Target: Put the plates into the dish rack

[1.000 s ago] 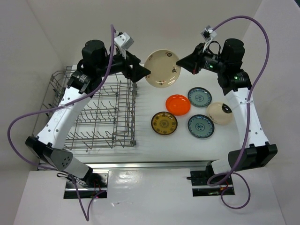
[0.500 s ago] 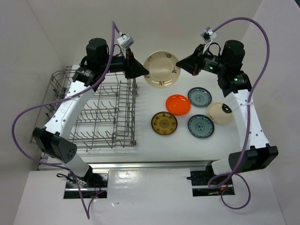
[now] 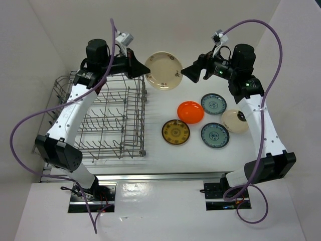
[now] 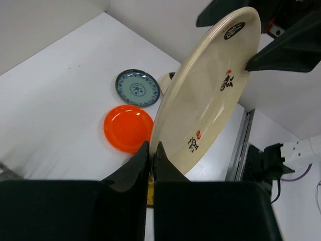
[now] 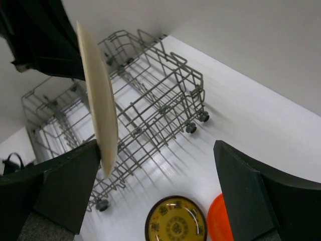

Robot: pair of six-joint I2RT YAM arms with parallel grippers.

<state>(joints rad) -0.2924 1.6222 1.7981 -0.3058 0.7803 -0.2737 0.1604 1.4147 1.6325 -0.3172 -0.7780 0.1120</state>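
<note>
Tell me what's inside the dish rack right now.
The dish rack shows only its own bare wire inside; no plate is visible there. The left arm covers a strip along its left side, so that part cannot be checked.

The left gripper [image 3: 142, 70] pinches the left rim of the cream plate [image 3: 163, 71], arm stretched far forward. The right gripper [image 3: 189, 73] hangs just right of that plate, jaws spread wide.

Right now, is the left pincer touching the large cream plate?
Touching. The left wrist view shows the left pincer closed on the lower rim of the large cream plate, with no gap.
</note>
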